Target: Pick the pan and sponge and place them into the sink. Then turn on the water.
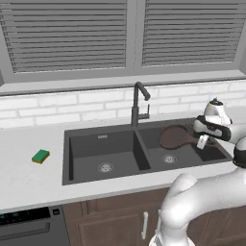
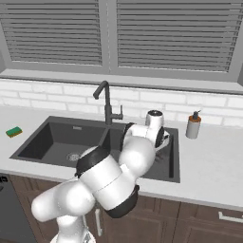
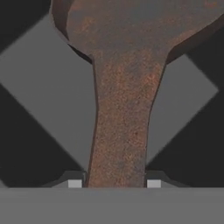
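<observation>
The gripper (image 3: 114, 183) is clamped on the handle of the pan (image 1: 174, 136), held over the right basin of the sink (image 1: 103, 144), right of the faucet (image 1: 138, 103). In the right base view the arm hides the pan. The sponge (image 1: 41, 156) lies on the counter (image 1: 29, 173) left of the sink. No writing is legible.

pan (image 1: 174, 136) over right basin of sink (image 1: 103, 144) | sponge (image 1: 41, 156) on counter (image 1: 29, 178), left of sink | faucet (image 1: 138, 103) behind divider

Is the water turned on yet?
Off. No stream falls from the faucet spout, and both basins of the sink look dry.
</observation>
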You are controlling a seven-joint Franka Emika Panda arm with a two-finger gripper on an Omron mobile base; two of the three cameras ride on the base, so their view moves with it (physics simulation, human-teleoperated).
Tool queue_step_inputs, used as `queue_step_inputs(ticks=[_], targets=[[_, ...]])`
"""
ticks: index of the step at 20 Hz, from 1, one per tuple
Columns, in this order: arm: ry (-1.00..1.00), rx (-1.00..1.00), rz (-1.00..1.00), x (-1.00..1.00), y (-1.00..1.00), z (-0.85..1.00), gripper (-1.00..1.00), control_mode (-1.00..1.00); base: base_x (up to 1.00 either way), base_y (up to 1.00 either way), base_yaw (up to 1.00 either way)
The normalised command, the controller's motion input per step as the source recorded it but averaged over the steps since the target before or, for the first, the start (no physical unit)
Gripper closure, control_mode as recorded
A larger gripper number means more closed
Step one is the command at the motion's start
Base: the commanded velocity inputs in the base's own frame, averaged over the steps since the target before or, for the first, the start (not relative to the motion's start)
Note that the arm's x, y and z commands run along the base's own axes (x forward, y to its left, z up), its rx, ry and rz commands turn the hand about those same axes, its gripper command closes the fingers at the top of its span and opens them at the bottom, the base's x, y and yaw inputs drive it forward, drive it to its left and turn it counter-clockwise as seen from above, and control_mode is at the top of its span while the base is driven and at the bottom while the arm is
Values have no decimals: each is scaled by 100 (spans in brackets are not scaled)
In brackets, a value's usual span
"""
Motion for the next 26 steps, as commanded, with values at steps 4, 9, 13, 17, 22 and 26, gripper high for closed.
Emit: queue_step_inputs(ticks=[4, 9, 13, 17, 22, 26], targets=[[6, -16, 0, 34, 53, -15, 100, -100, 0, 0, 0], [7, -8, 1, 30, 40, -31, 100, -100, 0, 0, 0], [6, -3, 5, 28, 17, -36, 100, -100, 0, 0, 0], [2, 0, 8, 27, 1, -35, 100, -100, 0, 0, 0], [2, -1, 6, 28, 4, -31, 100, -100, 0, 0, 0], [6, -5, 4, 33, 23, -33, -100, -100, 0, 0, 0]])
